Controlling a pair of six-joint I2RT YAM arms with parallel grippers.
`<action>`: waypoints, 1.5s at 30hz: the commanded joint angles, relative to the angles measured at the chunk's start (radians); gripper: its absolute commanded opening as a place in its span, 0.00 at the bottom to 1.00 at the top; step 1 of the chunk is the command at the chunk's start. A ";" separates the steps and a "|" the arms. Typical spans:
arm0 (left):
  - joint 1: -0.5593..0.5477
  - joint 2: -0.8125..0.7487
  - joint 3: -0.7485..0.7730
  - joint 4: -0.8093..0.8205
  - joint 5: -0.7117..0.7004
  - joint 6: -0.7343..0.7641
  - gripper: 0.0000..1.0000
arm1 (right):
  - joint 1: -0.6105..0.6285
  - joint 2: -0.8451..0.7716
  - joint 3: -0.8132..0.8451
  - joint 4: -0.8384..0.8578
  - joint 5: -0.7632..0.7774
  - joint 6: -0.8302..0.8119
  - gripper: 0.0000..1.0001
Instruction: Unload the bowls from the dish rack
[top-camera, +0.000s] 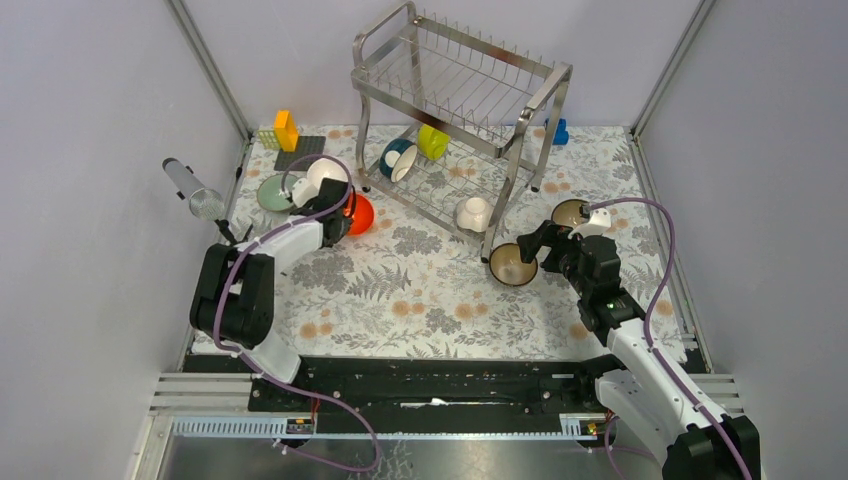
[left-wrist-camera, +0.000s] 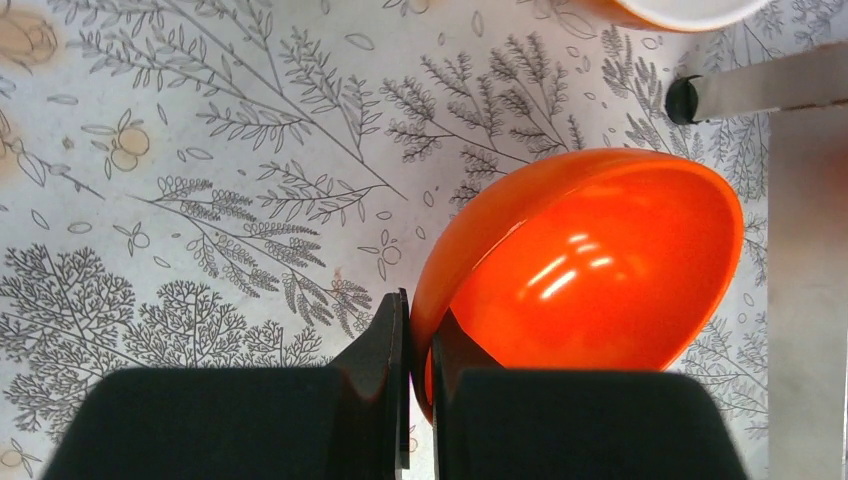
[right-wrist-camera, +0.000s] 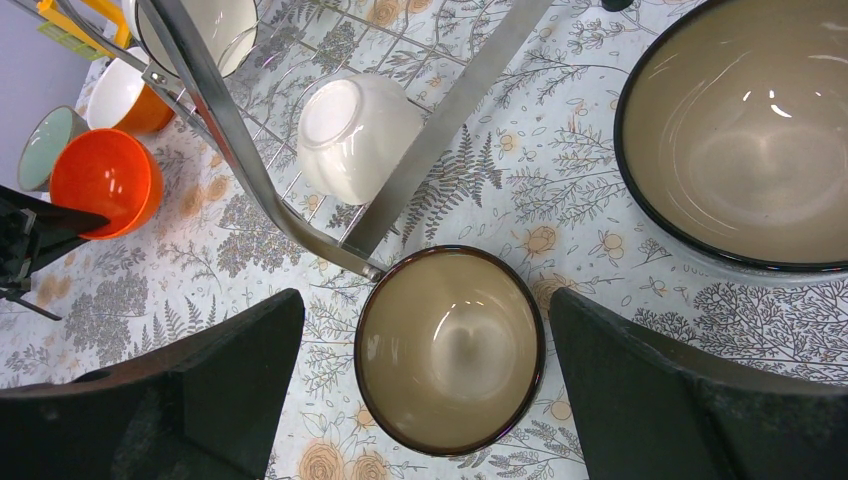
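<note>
Fern-print tablecloth (top-camera: 420, 300), grey walls (top-camera: 80, 100) all round. Left gripper (left-wrist-camera: 418, 312) clamped on orange bowl (left-wrist-camera: 600, 260) rim. Right gripper (right-wrist-camera: 425, 300) spread wide, empty, above brown bowl (right-wrist-camera: 450, 355), dish rack (top-camera: 455, 80) leg just beside it.

Top: you look down from behind on the whole floral-print table (top-camera: 440, 300).
Left wrist: close on glossy orange round bowl (left-wrist-camera: 590, 260).
Right wrist: shares it.

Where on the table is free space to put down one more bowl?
Free: the floral cloth in front of the dish rack, between the orange bowl and the nearer brown bowl. Crowded: the far left corner, with the white-and-orange bowl and pale green bowl.
</note>
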 joint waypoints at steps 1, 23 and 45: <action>0.063 -0.023 0.021 -0.014 0.105 -0.125 0.00 | 0.002 0.000 -0.002 0.040 -0.013 -0.005 0.99; 0.262 0.064 0.115 -0.075 0.142 -0.320 0.06 | 0.002 0.013 0.000 0.045 -0.010 -0.005 1.00; 0.101 -0.112 -0.001 -0.041 0.143 -0.188 0.46 | 0.002 0.015 0.001 0.048 -0.013 -0.007 1.00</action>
